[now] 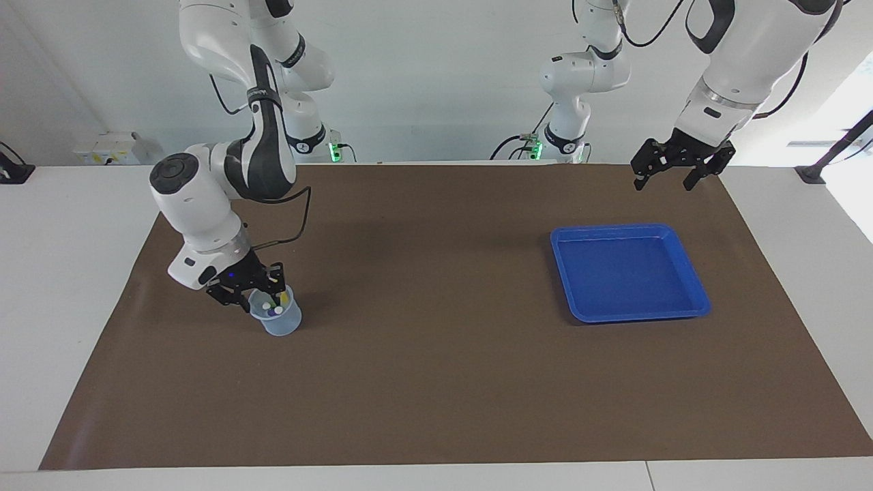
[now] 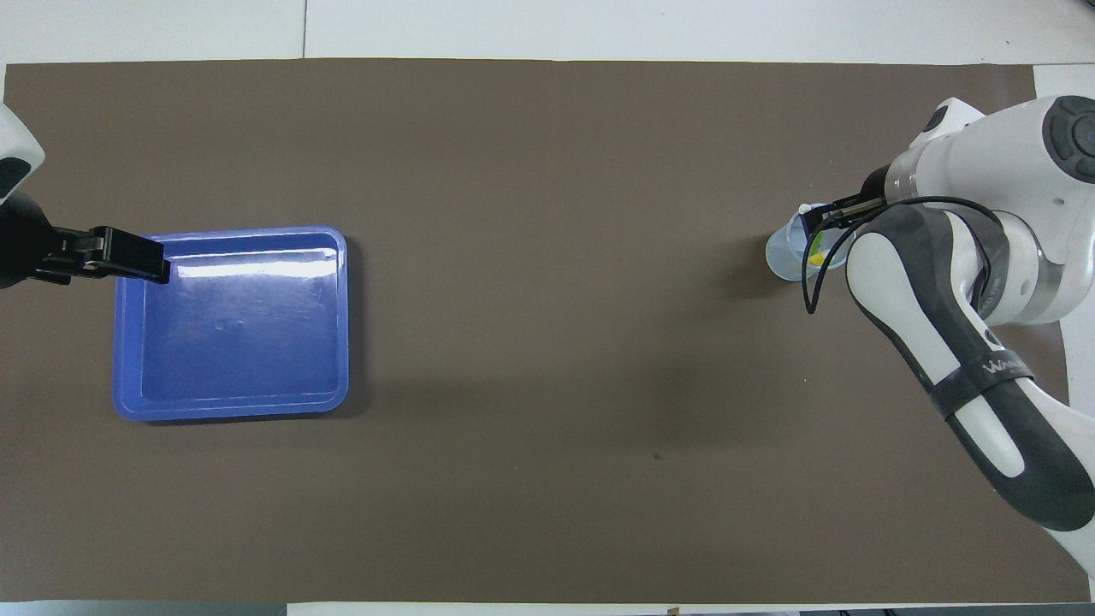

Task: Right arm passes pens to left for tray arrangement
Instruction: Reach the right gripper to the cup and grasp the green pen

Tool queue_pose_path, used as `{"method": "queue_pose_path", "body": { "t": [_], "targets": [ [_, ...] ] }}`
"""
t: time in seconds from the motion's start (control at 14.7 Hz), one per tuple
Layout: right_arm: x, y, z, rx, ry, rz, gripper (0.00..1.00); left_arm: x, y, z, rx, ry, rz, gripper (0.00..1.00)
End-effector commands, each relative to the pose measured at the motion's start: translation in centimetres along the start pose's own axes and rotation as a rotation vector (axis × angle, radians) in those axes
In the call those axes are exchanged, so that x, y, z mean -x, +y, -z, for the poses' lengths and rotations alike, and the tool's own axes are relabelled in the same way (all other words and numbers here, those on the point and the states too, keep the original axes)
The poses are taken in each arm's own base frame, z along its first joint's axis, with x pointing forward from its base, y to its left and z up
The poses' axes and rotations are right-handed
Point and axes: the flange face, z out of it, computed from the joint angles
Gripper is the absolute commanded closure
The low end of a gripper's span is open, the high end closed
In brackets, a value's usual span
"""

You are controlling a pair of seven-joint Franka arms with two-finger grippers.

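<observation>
While the left arm waits:
Left gripper point(image 1: 674, 174): jaws apart, near the tray point(image 1: 690, 273).
Right gripper point(image 1: 258, 301): at the cup point(image 1: 279, 322) rim, jaws unclear.
Pens point(image 1: 274, 309): standing in cup.

Brown mat point(image 1: 423, 354) lies bare between cup point(image 1: 279, 320) and tray point(image 1: 631, 310).

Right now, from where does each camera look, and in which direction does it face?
Facing view: high across the table, looking toward the robots; both arms show in part, the right gripper down at the cup of pens, the left gripper waiting in the air, open.
Overhead view: high above the robots' end, looking steeply down and forward; the right arm and the left gripper's tip over the tray's rim show.
Shared: the blue tray, the cup and the brown mat, half a turn apart.
</observation>
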Motion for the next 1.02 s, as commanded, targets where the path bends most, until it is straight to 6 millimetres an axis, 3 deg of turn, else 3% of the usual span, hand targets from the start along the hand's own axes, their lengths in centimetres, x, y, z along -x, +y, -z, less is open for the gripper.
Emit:
{"method": "queue_pose_path", "body": {
  "t": [0.0, 0.14, 0.41, 0.61, 0.95],
  "targets": [
    [0.3, 0.0, 0.2, -0.015, 0.016, 0.008, 0.39, 0.5, -0.2, 0.0, 0.009, 0.008, -0.001, 0.00],
    [0.3, -0.1, 0.2, -0.015, 0.016, 0.008, 0.49, 0.5, -0.2, 0.0, 0.009, 0.010, -0.001, 0.00],
    [-0.1, -0.6, 0.4, -0.016, 0.025, 0.014, 0.97, 0.5, -0.2, 0.1, 0.009, 0.011, -0.002, 0.00],
    [-0.1, -0.7, 1.2, -0.015, 0.036, 0.013, 1.00, 0.5, -0.3, 0.0, 0.009, 0.010, -0.002, 0.00],
    [0.3, -1.0, 5.0, -0.011, 0.061, 0.010, 1.00, 0.5, -0.3, 0.0, 0.009, 0.010, -0.002, 0.00]
  ]
}}
